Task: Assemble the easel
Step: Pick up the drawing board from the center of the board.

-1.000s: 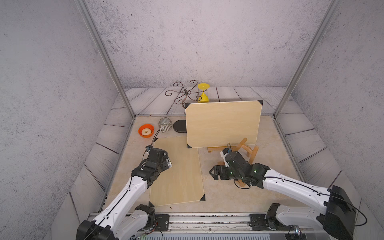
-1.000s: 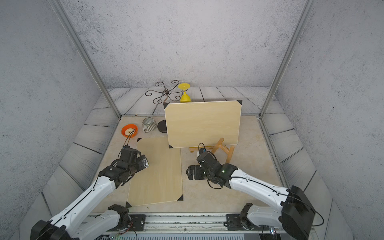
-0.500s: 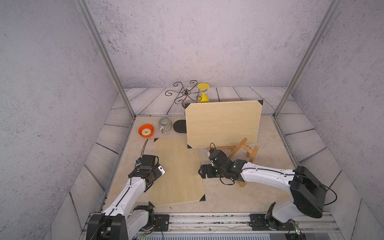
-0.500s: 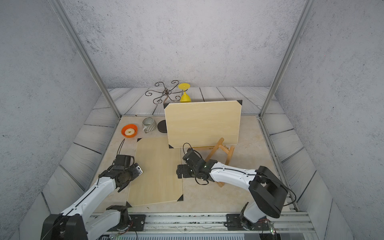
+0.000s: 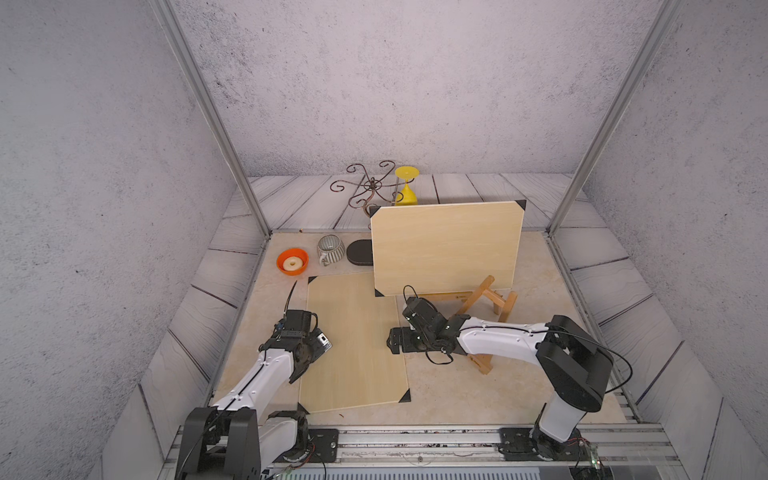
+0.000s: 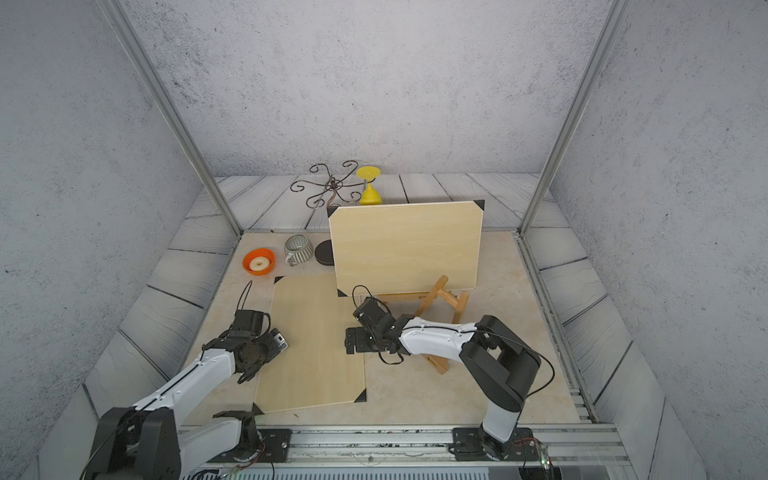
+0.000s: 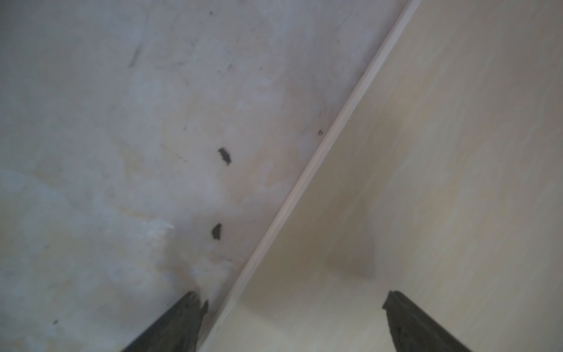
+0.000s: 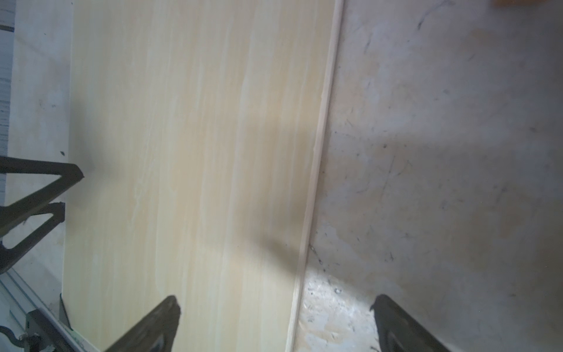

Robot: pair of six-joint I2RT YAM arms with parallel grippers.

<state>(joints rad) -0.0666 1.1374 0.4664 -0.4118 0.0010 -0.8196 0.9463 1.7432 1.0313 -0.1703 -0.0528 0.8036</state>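
Note:
A pale wooden board (image 5: 446,249) stands upright on the wooden easel (image 5: 484,301) right of centre in both top views. A second pale board (image 5: 357,345) lies flat on the table. My left gripper (image 5: 302,365) is low at its left edge, open. In the left wrist view the flat board's edge (image 7: 304,183) runs between the fingertips of the left gripper (image 7: 292,301). My right gripper (image 5: 395,345) is low at the flat board's right edge, open. In the right wrist view that edge (image 8: 316,170) passes between the tips of the right gripper (image 8: 274,304). Neither gripper holds anything.
Along the back left stand an orange bowl (image 5: 292,261), a striped mug (image 5: 331,249) and a black disc (image 5: 358,252). A metal scroll stand (image 5: 370,189) and a yellow goblet (image 5: 406,187) are behind the upright board. The easel's legs (image 5: 478,361) reach under my right arm.
Both arms have dropped and pulled in to the flat board's side edges, the right gripper shifting left. The left gripper's jaws have opened a little wider.

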